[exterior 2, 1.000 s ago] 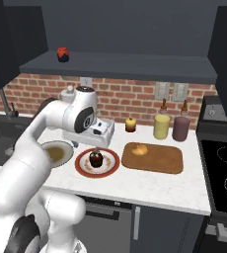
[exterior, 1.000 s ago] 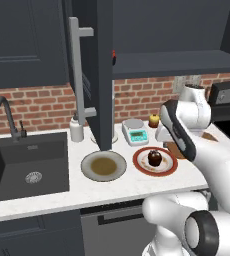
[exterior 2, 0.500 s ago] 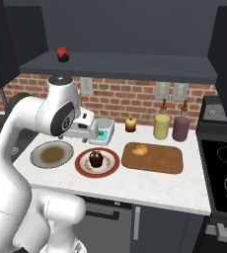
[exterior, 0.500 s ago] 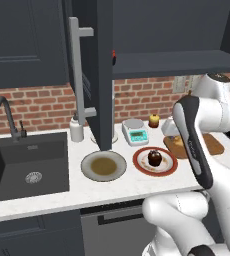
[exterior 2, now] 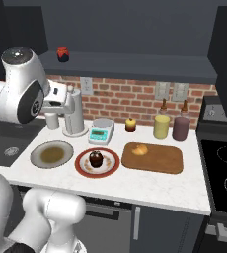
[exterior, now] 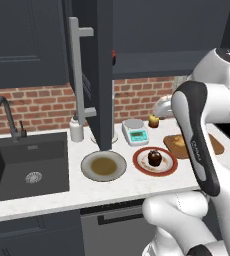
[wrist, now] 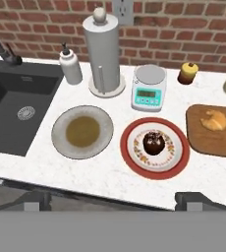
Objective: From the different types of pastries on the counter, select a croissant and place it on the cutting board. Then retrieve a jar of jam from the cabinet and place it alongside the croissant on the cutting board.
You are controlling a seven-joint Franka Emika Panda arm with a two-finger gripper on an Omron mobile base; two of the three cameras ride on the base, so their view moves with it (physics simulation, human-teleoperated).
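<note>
Below my gripper (wrist: 113, 202), looking down from high over the counter (wrist: 110, 174), I see the croissant (wrist: 213, 119) already lying on the cutting board (wrist: 208, 138) off to my right. The fingers sit wide apart with nothing between them. So the pastry half looks done, and I judge the jam is next.

The jar of jam (exterior 2: 62, 54) sits up on the cabinet shelf, above and behind where my hand now points. The open cabinet door (exterior: 104, 75) with its long handle (exterior: 76, 70) hangs close to my arm's path.

What worries me: swinging up to that shelf, the elbow could clip the door or the paper towel holder (wrist: 103, 54). A small round jar on a high shelf may also slip or get pushed deeper if I close on it off-centre. On the way back down, the muffin (wrist: 154, 142) on its red plate (wrist: 134, 160) lies just beside the board, so a careless descent could knock it.
</note>
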